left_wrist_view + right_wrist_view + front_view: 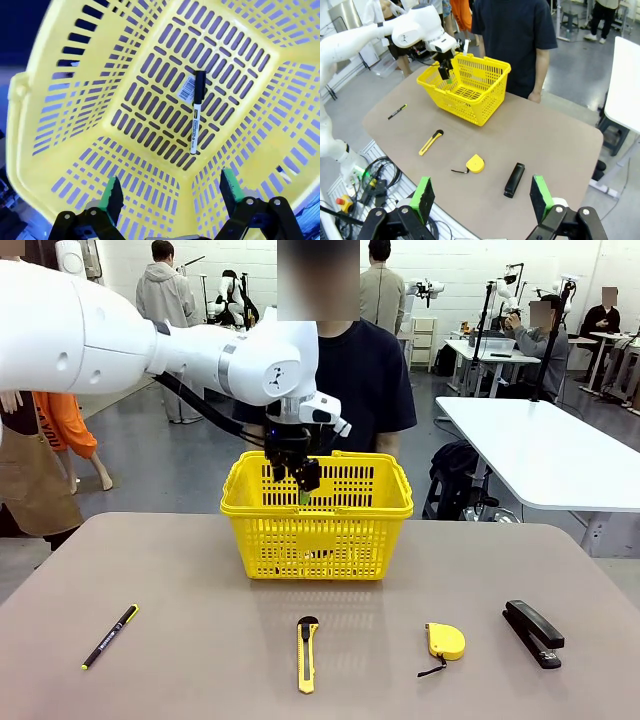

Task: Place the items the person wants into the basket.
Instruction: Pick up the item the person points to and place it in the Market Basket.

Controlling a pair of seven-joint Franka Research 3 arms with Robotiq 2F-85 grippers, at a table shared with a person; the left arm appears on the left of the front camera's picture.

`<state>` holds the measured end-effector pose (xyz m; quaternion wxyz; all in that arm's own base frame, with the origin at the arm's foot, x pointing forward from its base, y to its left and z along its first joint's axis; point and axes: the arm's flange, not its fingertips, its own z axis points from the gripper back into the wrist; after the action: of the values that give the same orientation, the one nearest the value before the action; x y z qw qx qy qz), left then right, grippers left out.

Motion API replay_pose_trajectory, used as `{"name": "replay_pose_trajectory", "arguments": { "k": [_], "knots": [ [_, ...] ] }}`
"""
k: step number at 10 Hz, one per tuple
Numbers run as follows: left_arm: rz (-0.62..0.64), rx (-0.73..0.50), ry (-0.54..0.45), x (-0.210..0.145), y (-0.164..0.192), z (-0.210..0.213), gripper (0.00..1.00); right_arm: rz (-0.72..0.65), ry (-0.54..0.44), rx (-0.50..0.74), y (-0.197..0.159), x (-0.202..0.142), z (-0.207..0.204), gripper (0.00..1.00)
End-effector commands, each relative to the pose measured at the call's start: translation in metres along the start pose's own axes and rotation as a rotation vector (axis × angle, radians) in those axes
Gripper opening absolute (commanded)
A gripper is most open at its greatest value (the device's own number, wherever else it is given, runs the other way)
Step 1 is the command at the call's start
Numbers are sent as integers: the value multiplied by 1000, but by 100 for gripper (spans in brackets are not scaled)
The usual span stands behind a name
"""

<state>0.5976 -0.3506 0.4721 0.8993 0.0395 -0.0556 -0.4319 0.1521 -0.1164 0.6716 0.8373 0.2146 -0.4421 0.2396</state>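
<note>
Hanging inside the basket (pixel 330 540) with left gripper (pixel 170 187) fingers spread above the marker (pixel 196 120), right gripper (pixel 482 192) likewise apart, possibly risking snagging its rim if rising crooked.

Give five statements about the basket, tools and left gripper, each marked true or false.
1. The white marker with black cap lies on the floor of the bright yellow lattice plastic basket. True.
2. The left gripper is shut on the marker. False: its jaws stand open above the marker, holding nothing.
3. The yellow-and-black utility knife lies on the table, outside the basket. True.
4. The thin black pen with yellow ends lies in the basket. False: it lies on the table at the robot's left.
5. The black stapler lies between the knife and the small yellow tape measure. False: the tape measure is the middle one.
</note>
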Motion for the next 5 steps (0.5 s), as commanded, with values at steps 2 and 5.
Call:
{"name": "replay_pose_trajectory", "arguments": {
  "k": [2, 5],
  "knots": [
    [57, 121, -82, -53, -46, 90, 100, -8, 14, -4, 0, -1, -1, 100],
    [103, 203, -79, -131, -64, 155, 100, -8, 14, -4, 0, -1, -1, 100]
  ]
}}
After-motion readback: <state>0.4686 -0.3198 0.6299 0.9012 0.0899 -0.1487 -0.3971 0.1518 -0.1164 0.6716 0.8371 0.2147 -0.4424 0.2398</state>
